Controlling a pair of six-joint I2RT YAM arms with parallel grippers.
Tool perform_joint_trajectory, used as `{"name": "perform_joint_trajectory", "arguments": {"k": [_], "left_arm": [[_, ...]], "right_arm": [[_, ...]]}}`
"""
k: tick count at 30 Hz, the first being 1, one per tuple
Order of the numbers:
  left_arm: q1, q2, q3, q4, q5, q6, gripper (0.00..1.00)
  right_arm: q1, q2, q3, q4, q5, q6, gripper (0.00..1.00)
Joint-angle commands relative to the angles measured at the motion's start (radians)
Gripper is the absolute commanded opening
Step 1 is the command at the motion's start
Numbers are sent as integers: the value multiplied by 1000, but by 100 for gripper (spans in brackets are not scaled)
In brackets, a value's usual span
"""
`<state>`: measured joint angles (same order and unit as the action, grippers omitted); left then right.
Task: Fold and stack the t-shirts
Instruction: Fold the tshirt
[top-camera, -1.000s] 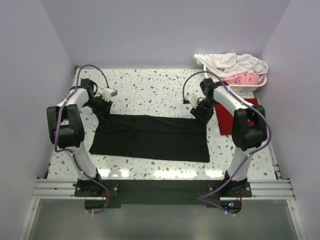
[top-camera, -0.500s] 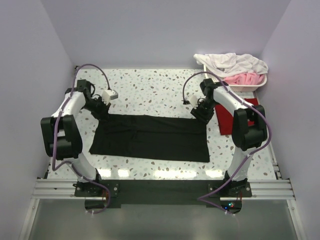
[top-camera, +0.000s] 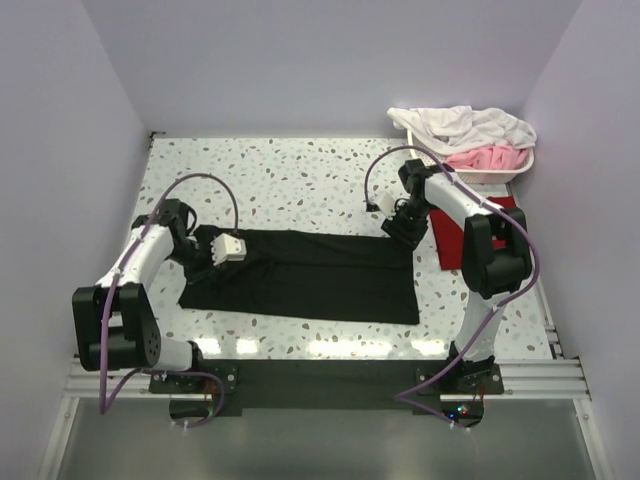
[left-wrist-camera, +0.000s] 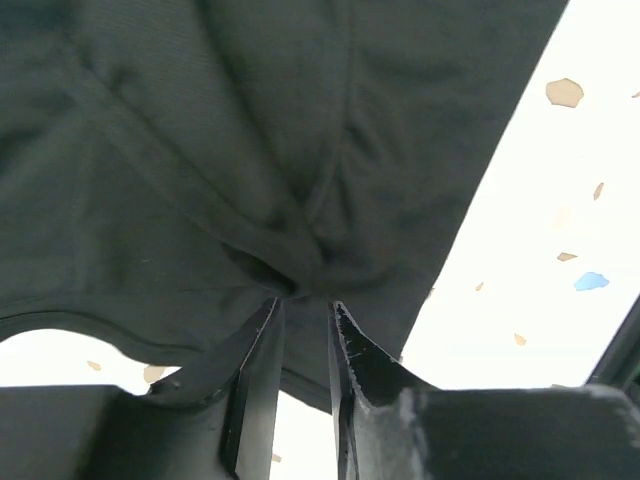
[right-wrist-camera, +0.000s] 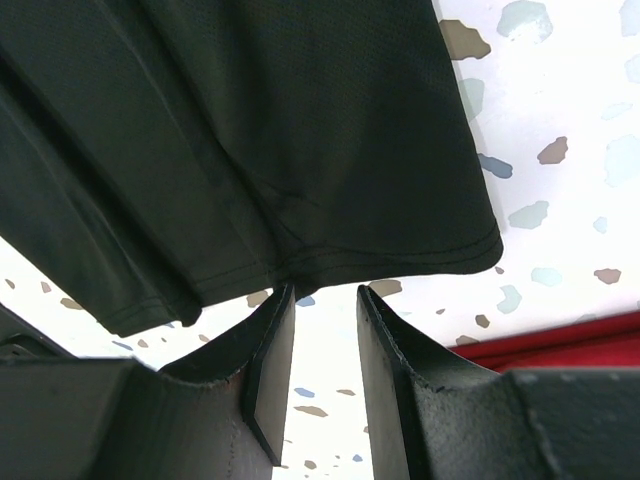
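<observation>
In the top view the dark red t-shirt (top-camera: 447, 245) lies mostly hidden behind the right arm (top-camera: 455, 198), so its shape cannot be told. Both wrist views cut the black t-shirt (left-wrist-camera: 250, 150) off at their top and left edges. Where its cloth bunches at the tips of the left hand (left-wrist-camera: 305, 305), the folds are too dark to tell whether it is pinched or only touched.

Left end effector (left-wrist-camera: 306, 302) low, jaws pinched near-shut — right end effector (right-wrist-camera: 326, 290) extended, jaws slightly apart.
</observation>
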<state>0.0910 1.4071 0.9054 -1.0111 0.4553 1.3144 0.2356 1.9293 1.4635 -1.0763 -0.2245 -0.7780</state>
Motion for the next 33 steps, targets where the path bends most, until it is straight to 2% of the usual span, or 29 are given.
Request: {"name": "perform_joint_trajectory", "arguments": {"k": [1,4,7,10,19,23,33], "left_arm": [[0,-13,45,60,11,28,30],[9,110,174,62,62,-140,32],[6,248,283,121,78,-419,35],[-10,337,332,189,76,-542,34],[-134,401,294,265,-62,-590,30],[-152,421,268,284,-112,-613,29],[-160,339,247,217,26,-531,28]], "right_arm": [[1,0,18,-2,11,-12,35],[1,2,26,-7,11,-10,35],[1,7,31,-8,7,-6,35],[1,4,29,-7,7,-1,35],[1,-4,18,4,10,6,35],[1,-1,17,7,5,9,34],[1,-1,17,18,4,11,34]]}}
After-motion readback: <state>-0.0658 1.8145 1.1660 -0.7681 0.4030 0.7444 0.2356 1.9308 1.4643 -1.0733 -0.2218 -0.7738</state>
